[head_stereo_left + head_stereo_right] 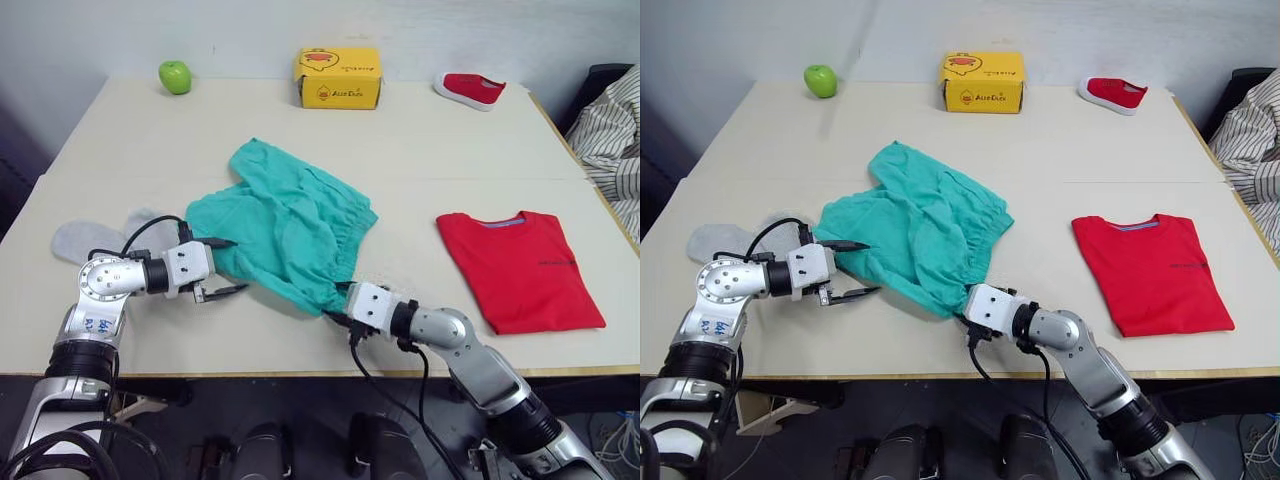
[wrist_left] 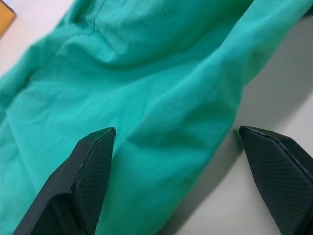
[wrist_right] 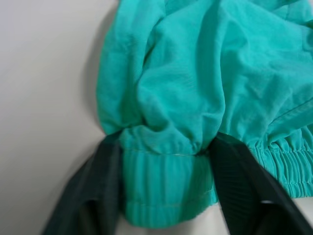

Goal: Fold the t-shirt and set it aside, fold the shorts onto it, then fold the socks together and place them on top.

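robot arms work rumpled teal-green cloth shorts (image 1: 285, 225) on a pale table (image 1: 420, 150).
folded bright red t-shirt (image 1: 520, 268) lies well apart; light grey ankle socks (image 1: 720, 240) sit beside the left gripper (image 1: 222, 267), spread wide at the shorts' edge; right gripper (image 3: 164, 161) pinches the waistband.

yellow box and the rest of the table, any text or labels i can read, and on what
Yellow cardboard box: a red emblem and a dark line of print on its front; too small to read.
Folded bright red cloth t-shirt: a short dark line of print on the chest; too small to read.
Left arm's silver casing: blue handwritten marks; not legible.
Teal-green cloth shorts, green apple, red shoe with white sole: no text visible.
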Controlling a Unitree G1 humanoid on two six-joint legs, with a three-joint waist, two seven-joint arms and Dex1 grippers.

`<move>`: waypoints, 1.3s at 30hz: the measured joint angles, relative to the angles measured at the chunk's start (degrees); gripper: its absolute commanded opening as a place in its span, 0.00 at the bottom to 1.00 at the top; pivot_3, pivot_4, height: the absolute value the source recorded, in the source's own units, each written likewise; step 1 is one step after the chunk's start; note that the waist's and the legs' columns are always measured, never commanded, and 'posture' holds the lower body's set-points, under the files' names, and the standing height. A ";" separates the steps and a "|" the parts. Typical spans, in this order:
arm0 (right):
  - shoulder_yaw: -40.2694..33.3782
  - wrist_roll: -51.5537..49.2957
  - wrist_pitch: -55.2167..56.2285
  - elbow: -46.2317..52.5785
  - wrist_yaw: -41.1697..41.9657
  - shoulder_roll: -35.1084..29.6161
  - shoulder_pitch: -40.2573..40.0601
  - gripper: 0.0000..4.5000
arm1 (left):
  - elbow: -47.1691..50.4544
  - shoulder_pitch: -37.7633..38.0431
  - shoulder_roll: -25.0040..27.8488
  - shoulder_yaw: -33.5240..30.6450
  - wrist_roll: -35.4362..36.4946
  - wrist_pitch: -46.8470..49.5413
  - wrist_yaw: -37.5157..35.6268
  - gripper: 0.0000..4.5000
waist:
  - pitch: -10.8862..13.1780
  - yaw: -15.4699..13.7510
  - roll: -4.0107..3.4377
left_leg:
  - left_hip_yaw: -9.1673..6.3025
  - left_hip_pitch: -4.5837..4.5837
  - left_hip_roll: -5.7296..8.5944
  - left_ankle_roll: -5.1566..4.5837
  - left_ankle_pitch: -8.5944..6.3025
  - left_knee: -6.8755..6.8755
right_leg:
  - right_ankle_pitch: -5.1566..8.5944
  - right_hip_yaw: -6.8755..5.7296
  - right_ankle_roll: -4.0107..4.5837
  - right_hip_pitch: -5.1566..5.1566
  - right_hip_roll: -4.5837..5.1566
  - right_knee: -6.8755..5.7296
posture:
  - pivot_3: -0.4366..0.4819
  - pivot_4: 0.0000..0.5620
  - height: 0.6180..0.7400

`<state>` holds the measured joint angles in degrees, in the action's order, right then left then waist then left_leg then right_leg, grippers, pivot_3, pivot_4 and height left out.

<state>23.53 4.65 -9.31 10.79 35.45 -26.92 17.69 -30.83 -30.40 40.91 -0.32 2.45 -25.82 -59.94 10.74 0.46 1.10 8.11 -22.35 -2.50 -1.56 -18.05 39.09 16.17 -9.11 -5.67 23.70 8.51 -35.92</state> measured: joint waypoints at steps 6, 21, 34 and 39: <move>-3.97 -0.19 2.02 -1.50 -0.64 0.78 0.21 0.01 | -2.58 -1.40 -0.02 0.77 -0.41 -1.75 1.55 0.94 | 0.00 0.36 0.00 | 0.08 0.00 0.00 0.00 -0.01 0.00 | 0.00 0.03 0.00 0.00 -0.01 0.02 | 0.48 0.27 1.00; -18.79 -9.35 -0.85 -2.23 3.73 -3.49 1.27 0.01 | -4.47 -6.68 -2.34 2.26 -1.82 -1.50 4.42 0.94 | 0.00 0.32 0.00 | 0.09 0.00 0.01 -0.01 -0.02 0.00 | -0.01 0.04 -0.01 0.00 -0.02 0.02 | 0.48 0.27 1.00; -18.77 -10.93 -3.51 0.56 4.76 -3.45 -0.15 0.01 | -18.23 -16.46 -3.37 9.92 -10.59 -4.47 6.94 0.38 | 0.00 0.83 0.01 | 0.13 0.06 -0.03 0.00 -0.01 0.00 | -0.01 0.06 -0.02 0.00 -0.04 0.00 | 0.48 0.27 1.00; -20.45 -12.69 -3.60 -0.36 4.64 -3.44 1.72 0.01 | -23.64 -18.27 -0.05 10.03 -11.71 -5.35 7.26 0.03 | 0.00 1.19 0.01 | 0.14 0.06 -0.04 0.00 -0.01 0.00 | -0.01 0.07 -0.01 0.02 -0.04 -0.03 | 0.48 0.27 1.00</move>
<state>3.07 -8.04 -12.91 10.43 40.09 -30.37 19.41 -54.47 -48.67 40.86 9.71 -9.26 -31.16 -52.68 10.74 1.65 1.10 8.25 -22.29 -2.54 -1.56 -18.06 39.09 16.16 -9.04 -5.69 23.71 8.47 -35.95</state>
